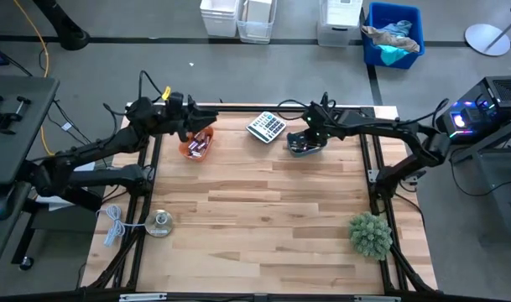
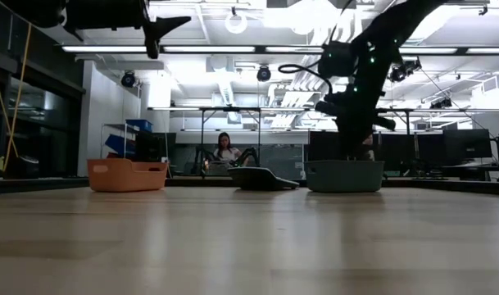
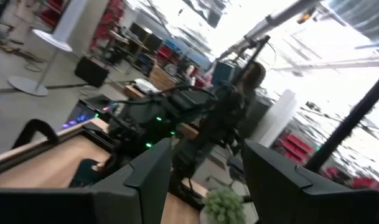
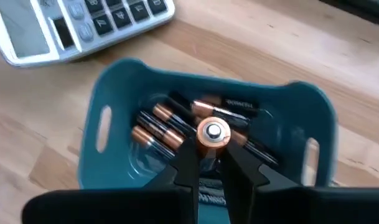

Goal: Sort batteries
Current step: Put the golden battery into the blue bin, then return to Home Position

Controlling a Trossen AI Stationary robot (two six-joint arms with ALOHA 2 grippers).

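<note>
In the right wrist view my right gripper (image 4: 212,148) is shut on one battery with a copper end. It hangs over the teal bin (image 4: 114,93), where several batteries (image 4: 158,127) lie on the floor. From above, this gripper (image 1: 310,134) is at the table's far side over that bin (image 1: 305,148). My left gripper (image 1: 190,127) hovers open over the orange bin (image 1: 196,146), which holds several more batteries. In the left wrist view its fingers (image 3: 153,177) have nothing between them. My right gripper pinches the battery's body just below its copper end (image 4: 213,132), between the two fingertips. The fingers slant down from above. The battery stands nearly upright, its copper end toward the wrist camera, lifted clear above the batteries in the teal bin.
A grey calculator (image 1: 266,126) lies between the two bins at the far edge. A green plant ball (image 1: 371,233) sits near the right edge. A round clear-and-metal disc (image 1: 160,222) and a white cable (image 1: 112,225) are at the left. The table's middle and near part is bare wood (image 1: 263,218).
</note>
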